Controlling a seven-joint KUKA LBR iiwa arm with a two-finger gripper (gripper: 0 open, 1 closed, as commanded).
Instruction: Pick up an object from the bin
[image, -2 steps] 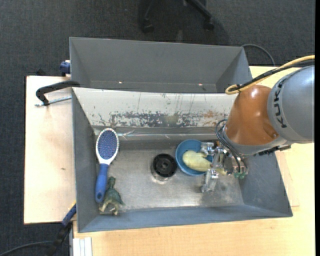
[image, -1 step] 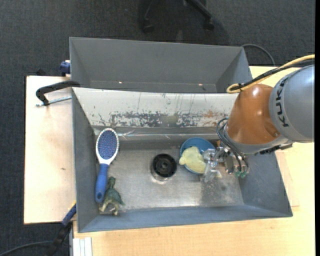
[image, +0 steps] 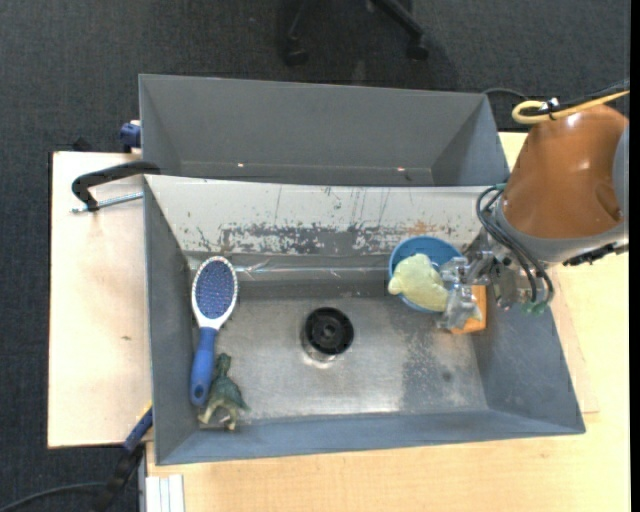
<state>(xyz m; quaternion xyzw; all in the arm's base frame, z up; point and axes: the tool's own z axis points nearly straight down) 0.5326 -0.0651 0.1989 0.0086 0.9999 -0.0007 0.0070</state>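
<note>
Camera view: looks down into a grey metal bin (image: 300, 130) with sloping walls and a scuffed, speckled floor.
Arm: comes in from the right; its rounded orange cover (image: 570, 175) hides the wrist and part of the bin's right wall.
Gripper (image: 460, 290): low at the right end of the floor, near the back wall, among dark cables (image: 520, 285).
Jaw state: cannot tell whether released or clenched; the metal parts blend together and into what lies beneath.
Nearest thing: a small orange block (image: 470, 318), just below the gripper tip and touching or overlapped by it; its upper part is hidden, so whether it is grasped cannot be told.
Beside it: a pale yellow soft lump (image: 422, 282), just left of the gripper, perhaps a cloth or sponge; its kind is hard to make out.
Behind the lump: a blue round bowl (image: 425, 246), leaning against the back wall, its lower half covered by the lump.
Centre of floor: a black round disc-shaped thing (image: 327, 330), well apart from the gripper; its detail is unclear.
Left side: a blue oval-headed hairbrush (image: 212, 300), handle pointing to the front.
Front left corner: an olive-green toy figure (image: 222, 400), touching the brush handle; its shape is indistinct.
</note>
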